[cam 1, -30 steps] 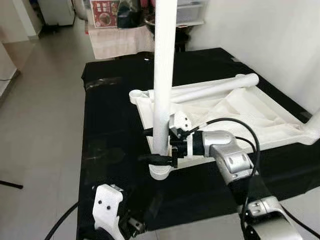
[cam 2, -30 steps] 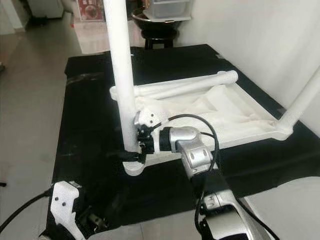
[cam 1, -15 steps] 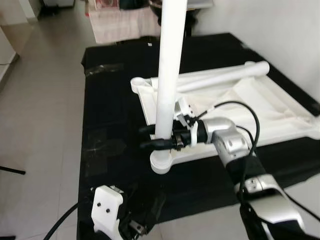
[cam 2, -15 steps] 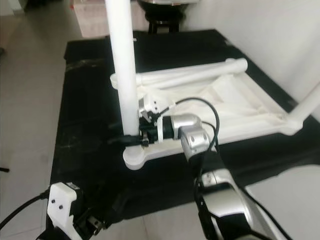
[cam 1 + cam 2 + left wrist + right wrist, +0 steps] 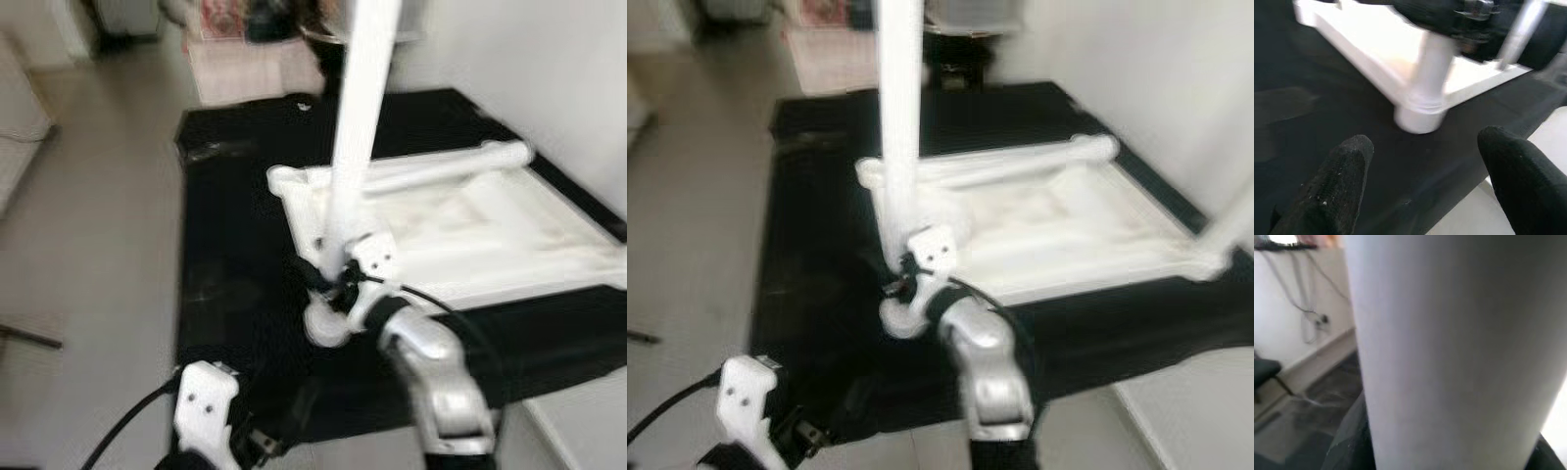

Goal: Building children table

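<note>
A white children's table point(image 5: 509, 230) lies upside down on a black-covered surface point(image 5: 235, 225). One white leg point(image 5: 353, 147) stands upright in the near left corner socket point(image 5: 326, 326). My right gripper point(image 5: 323, 279) is shut on this leg just above the socket; in the right wrist view the leg point(image 5: 1449, 347) is pressed close, with dark fingers point(image 5: 1349, 445) at its sides. A second leg point(image 5: 441, 168) lies along the far edge. My left gripper point(image 5: 1425, 142) is low at the near left, open, its fingers point(image 5: 1347, 171) pointing at the socket point(image 5: 1418, 115) from a short way off.
A third leg point(image 5: 1234, 220) rises at the table's right corner. A pale wall point(image 5: 549, 69) runs along the right. Tiled floor point(image 5: 88, 196) lies to the left of the black surface. Cloth-covered furniture and boxes point(image 5: 245, 59) stand at the back. The picture is blurred.
The camera has shifted and blurred. My right arm has swung in, now reaching the leg from the near side. The gripper stays on the leg; the left gripper stays low.
</note>
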`<state>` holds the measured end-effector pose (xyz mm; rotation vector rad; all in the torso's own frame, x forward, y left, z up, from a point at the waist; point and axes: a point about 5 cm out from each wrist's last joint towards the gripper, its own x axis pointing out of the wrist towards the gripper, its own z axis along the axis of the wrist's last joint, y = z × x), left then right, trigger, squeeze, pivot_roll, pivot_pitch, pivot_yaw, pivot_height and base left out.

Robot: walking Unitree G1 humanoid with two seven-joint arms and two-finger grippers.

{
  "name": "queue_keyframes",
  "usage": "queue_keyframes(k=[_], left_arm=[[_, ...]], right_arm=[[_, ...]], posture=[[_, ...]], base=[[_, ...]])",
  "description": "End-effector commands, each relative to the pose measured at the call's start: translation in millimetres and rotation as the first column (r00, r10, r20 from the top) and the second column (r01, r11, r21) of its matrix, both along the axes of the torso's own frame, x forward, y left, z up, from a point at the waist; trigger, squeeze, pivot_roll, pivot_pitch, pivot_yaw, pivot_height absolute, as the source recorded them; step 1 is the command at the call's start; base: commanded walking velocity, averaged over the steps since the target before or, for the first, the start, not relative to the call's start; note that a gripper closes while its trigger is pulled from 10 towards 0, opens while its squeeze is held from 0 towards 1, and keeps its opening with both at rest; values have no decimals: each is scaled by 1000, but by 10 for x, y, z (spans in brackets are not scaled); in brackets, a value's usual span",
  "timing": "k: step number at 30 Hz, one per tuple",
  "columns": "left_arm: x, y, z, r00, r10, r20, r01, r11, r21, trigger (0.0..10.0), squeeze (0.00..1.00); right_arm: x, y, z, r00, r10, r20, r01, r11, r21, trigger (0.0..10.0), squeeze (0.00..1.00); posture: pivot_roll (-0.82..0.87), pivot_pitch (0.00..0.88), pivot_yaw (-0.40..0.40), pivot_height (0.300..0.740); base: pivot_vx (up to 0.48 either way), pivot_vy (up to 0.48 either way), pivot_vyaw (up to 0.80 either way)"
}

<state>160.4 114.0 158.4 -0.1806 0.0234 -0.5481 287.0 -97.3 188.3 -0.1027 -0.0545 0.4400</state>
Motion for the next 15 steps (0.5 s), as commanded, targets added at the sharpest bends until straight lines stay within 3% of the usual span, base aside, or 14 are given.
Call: queue_keyframes(k=[1, 2, 3, 9, 10, 11, 12, 14, 15], left_arm=[[42, 22, -77, 999, -17, -33, 18, 1000, 9, 10000, 0], [42, 22, -77, 999, -17, -33, 18, 1000, 9, 10000, 0], [92, 23, -90, 999, -21, -30, 21, 1000, 10, 10000, 0], [124, 24, -99, 999, -22, -28, 23, 1000, 11, 10000, 0], [150, 43, -104, 1000, -2, -24, 2, 1000, 11, 10000, 0], [162, 59, -107, 1000, 12, -21, -12, 1000, 12, 10000, 0], [162, 59, -107, 1000, 12, -21, -12, 1000, 12, 10000, 0], [161, 66, -108, 1000, 18, -19, -17, 1000, 11, 10000, 0], [161, 66, -108, 1000, 18, -19, -17, 1000, 11, 10000, 0]], right_arm=[[-86, -14, -368, 983, -70, -171, 60, 996, -64, 0, 0], [-86, -14, -368, 983, -70, -171, 60, 996, -64, 0, 0], [-38, 100, -355, 987, -8, -163, -2, 998, -60, 0, 0], [9, 160, -355, 986, 17, -164, -27, 998, -56, 0, 0], [28, 258, -356, 978, 91, -187, -97, 995, -24, 10000, 0], [-5, 363, -343, 960, 181, -214, -179, 983, 27, 10000, 1000], [-5, 363, -343, 960, 181, -214, -179, 983, 27, 10000, 1000], [-32, 501, -214, 884, 428, -189, -414, 903, 111, 10000, 1000], [-32, 501, -214, 884, 428, -189, -414, 903, 111, 10000, 1000]], posture=[[22, 138, 7, 740], [22, 138, 7, 740], [45, 117, -19, 740], [42, 111, -20, 740], [49, 98, -22, 740], [52, 95, -21, 740], [52, 95, -21, 740], [56, 99, -26, 740], [56, 99, -26, 740]], base=[[0, 0, 0], [0, 0, 0], [0, 0, 0], [0, 0, 0], [0, 0, 0], [0, 0, 0], [0, 0, 0], [0, 0, 0], [0, 0, 0]])
